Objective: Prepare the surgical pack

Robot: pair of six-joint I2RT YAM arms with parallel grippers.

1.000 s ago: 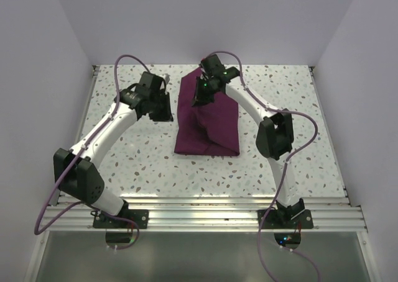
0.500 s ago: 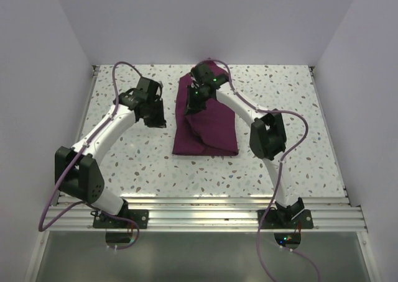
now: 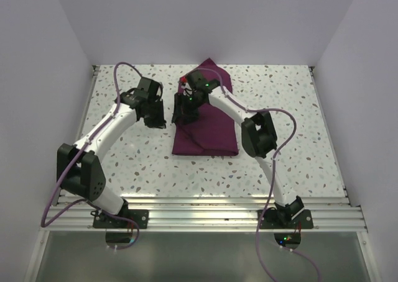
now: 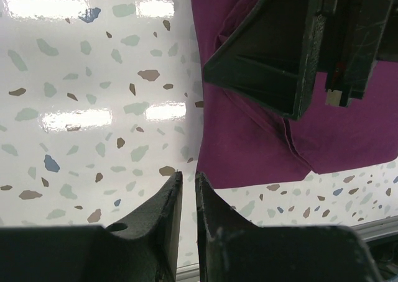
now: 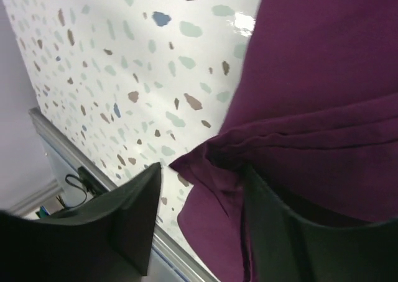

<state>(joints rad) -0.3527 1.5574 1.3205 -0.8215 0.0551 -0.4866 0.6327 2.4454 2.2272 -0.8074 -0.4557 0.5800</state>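
The right gripper, jaws now parted, has seemingly released the surgical pack (left gripper nearly closed, empty).

Folded cloth bundle: uniform dark maroon-purple, no print. Glossy speckled tabletop: white ground with grey, brown, pale-green and blue flecks. 2 arms: white links, black joints, purple cables. Surrounding walls: plain pale lilac.
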